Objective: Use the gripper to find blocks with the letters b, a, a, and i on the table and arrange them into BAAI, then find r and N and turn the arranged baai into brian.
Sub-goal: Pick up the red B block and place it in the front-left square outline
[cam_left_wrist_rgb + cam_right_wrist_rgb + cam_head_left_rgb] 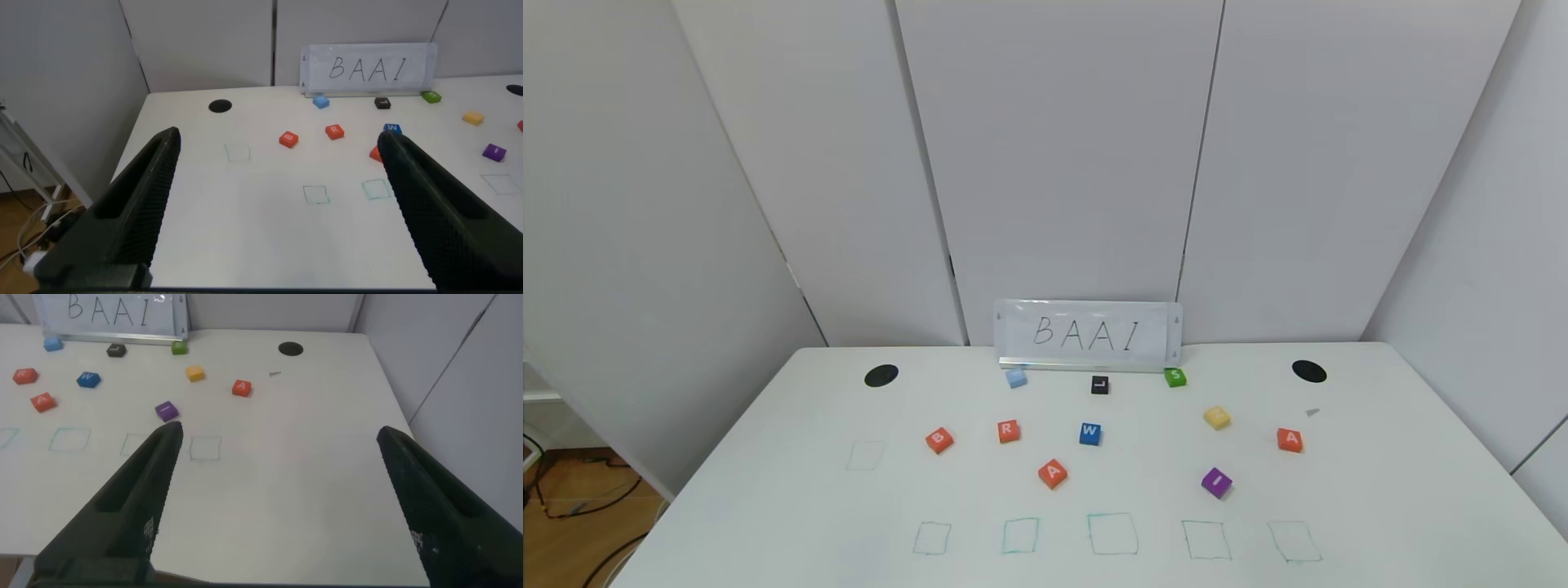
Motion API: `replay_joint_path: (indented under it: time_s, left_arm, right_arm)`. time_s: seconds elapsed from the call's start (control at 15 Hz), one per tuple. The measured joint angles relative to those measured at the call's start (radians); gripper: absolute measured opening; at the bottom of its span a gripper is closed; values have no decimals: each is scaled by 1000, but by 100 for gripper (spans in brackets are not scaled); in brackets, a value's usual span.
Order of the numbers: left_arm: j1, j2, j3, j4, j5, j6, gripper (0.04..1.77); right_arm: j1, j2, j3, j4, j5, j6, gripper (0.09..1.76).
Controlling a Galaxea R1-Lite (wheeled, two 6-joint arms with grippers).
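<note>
Large white bench (768, 506) w/ rounded corners, two black round grommets, one far left (881, 376), one far right (1308, 371), plus green marker squares: row of five near front (1112, 535), one more at left (864, 455).

Clear-framed sign reading BAAI (1088, 335) upright at back edge.

Just in front of sign: light-blue block (1015, 377), black block w/ white L (1099, 385), green block w/ white S (1174, 376).

Mid row, left to right: flat orange-red square block w/ white B (938, 440), orange-red block w/ white R (1008, 430), blue block w/ white W (1089, 433), yellow block (1217, 417) (letter unreadable), orange-red block w/ white A (1290, 439) far right.

Nearer front: second orange-red A block (1052, 473) between R and W; purple block w/ white I (1216, 482) below yellow. All apart, none inside a marker square.

Left gripper (278, 188) above bench's left front, jaws spread wide, holding nothing. Right gripper (274, 486) above right front, likewise wide apart, nothing held. Neither seen in head view.
</note>
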Motion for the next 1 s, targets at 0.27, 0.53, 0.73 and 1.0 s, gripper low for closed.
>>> replay_joint_path:
  time_s: [0.27,0.53,0.73,1.0]
  left_arm:
    - [-2,200,-131,-1,1,-3,172]
    - [-2,428,-282,-1,1,-8,172]
    - [-1,597,-422,8,5,-8,172]
    - [0,801,-570,62,15,-2,172]
  right_arm:
    - [8,239,-147,-11,3,-16,171]
    - [10,510,-324,-19,12,-27,171]
    - [10,699,-449,-20,15,-30,171]
    - [8,930,-613,4,16,-45,171]
